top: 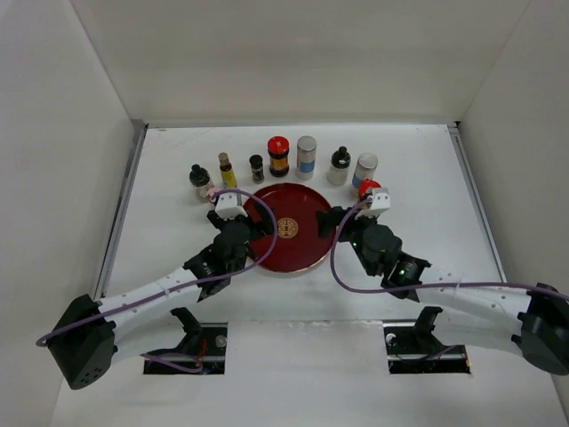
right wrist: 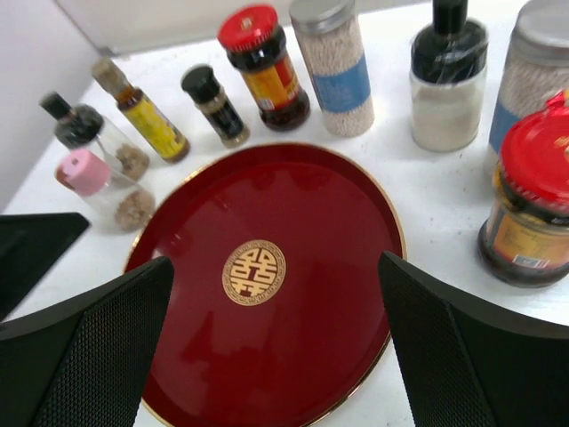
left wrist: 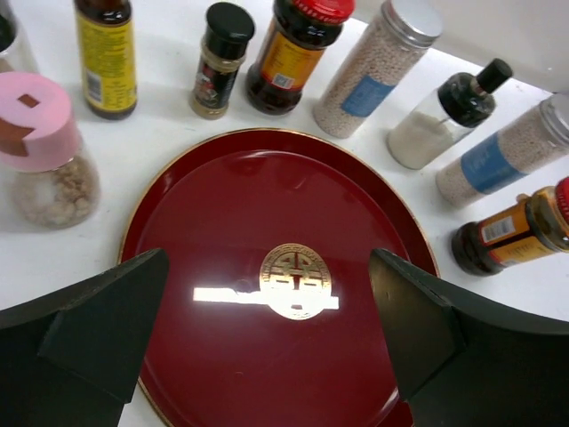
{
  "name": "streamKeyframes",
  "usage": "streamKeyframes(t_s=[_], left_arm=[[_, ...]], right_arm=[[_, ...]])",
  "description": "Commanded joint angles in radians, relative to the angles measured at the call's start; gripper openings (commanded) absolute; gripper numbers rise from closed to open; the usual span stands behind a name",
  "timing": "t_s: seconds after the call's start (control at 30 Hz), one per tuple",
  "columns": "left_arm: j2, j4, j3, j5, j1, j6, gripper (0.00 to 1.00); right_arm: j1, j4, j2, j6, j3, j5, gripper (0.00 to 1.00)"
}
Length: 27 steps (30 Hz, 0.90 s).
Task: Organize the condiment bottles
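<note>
The condiment bottles stand in an arc behind the round dark-red tray (top: 298,249): a black-capped bottle (top: 199,176), pink-capped jar (left wrist: 40,142), slim yellow bottle (top: 227,169), small black-capped jar (top: 257,167), red-capped dark jar (top: 278,156), silver-capped shaker (top: 307,157), black-capped bottle of white powder (top: 339,165), second shaker (top: 364,167) and second red-capped jar (top: 369,189). My left gripper (top: 259,226) is open and empty over the tray's left edge (left wrist: 267,260). My right gripper (top: 330,222) is open and empty over the tray's right edge (right wrist: 276,262), next to the second red-capped jar (right wrist: 533,205).
White walls enclose the table on the left, back and right. The tray (right wrist: 293,205) holds nothing and carries a gold emblem (top: 287,228) at its centre. Purple cables loop over both arms.
</note>
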Motion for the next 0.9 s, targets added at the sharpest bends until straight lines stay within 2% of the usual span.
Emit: streamKeyframes(t_s=[0.0, 0.07, 0.1, 0.17, 0.23, 0.3, 0.37, 0.47, 0.53, 0.6, 0.67, 0.77, 0.8, 0.87], left_arm=[[0.013, 0.159, -0.005, 0.005, -0.013, 0.033, 1.0], [0.03, 0.181, 0.005, 0.007, -0.021, 0.039, 1.0], [0.038, 0.185, 0.008, 0.007, -0.024, 0.043, 1.0], [0.067, 0.211, 0.015, 0.016, -0.038, 0.057, 1.0], [0.105, 0.256, 0.018, 0.031, -0.042, 0.082, 1.0], [0.133, 0.3, 0.021, 0.057, -0.047, 0.109, 1.0], [0.147, 0.335, 0.015, 0.076, -0.058, 0.109, 1.0], [0.162, 0.389, 0.0, 0.117, -0.064, 0.111, 1.0], [0.168, 0.431, -0.021, 0.154, -0.059, 0.1, 1.0], [0.173, 0.49, -0.055, 0.188, -0.058, 0.09, 0.99], [0.176, 0.54, -0.081, 0.218, -0.056, 0.08, 0.86], [0.19, 0.569, -0.094, 0.254, -0.05, 0.073, 0.6], [0.191, 0.567, -0.097, 0.261, -0.049, 0.071, 0.55], [0.196, 0.573, -0.107, 0.277, -0.05, 0.071, 0.53]], right_arm=[[0.008, 0.007, -0.08, -0.034, 0.001, 0.028, 1.0], [0.0, -0.009, -0.111, -0.044, 0.007, 0.024, 1.0], [-0.004, -0.015, -0.127, -0.054, 0.012, 0.016, 0.92], [-0.027, -0.033, -0.158, -0.069, 0.03, 0.024, 0.55], [-0.052, -0.093, -0.183, -0.066, 0.071, 0.03, 0.36], [-0.087, -0.156, -0.19, -0.064, 0.119, 0.036, 0.26], [-0.145, -0.216, -0.183, -0.069, 0.168, 0.048, 0.23], [-0.251, -0.285, -0.154, -0.06, 0.219, 0.051, 0.26], [-0.32, -0.315, -0.116, -0.054, 0.243, 0.051, 0.43], [-0.366, -0.334, -0.068, -0.064, 0.265, 0.05, 0.67], [-0.403, -0.355, -0.019, -0.071, 0.288, 0.044, 0.83], [-0.438, -0.403, 0.079, -0.072, 0.332, -0.017, 0.94], [-0.448, -0.409, 0.104, -0.071, 0.337, -0.036, 0.96], [-0.454, -0.411, 0.156, -0.068, 0.342, -0.064, 0.99]])
